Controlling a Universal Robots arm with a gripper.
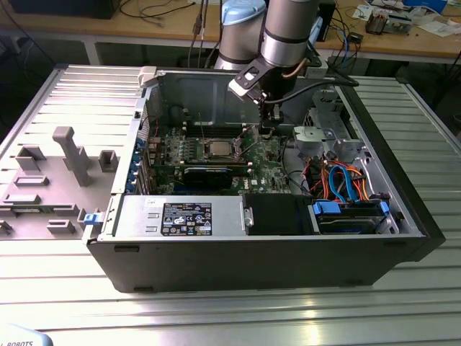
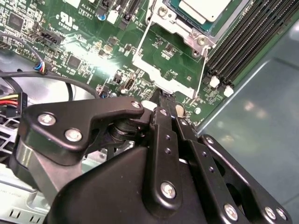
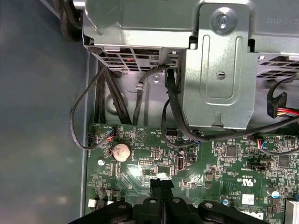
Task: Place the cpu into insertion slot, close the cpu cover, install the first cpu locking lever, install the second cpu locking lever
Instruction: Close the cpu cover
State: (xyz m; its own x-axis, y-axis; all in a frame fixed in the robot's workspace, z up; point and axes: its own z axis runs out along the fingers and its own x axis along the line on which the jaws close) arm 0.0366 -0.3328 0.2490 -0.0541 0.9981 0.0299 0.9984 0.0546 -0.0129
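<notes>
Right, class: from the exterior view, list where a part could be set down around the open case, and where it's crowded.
Free: the ribbed table in front of the case and on the exterior view's right. Crowded: grey fixture blocks on that view's left; inside, cables and motherboard around the gripper.

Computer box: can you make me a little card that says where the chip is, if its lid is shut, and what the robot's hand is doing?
cpu: lying in the insertion slot, silver top facing up
cpu cover: open, swung away from the slot, green board showing through its cut-out
hand: shut, its tip right by the cover's free edge; whether it touches cannot be told
computer case: side open, resting on a ribbed metal table
</notes>
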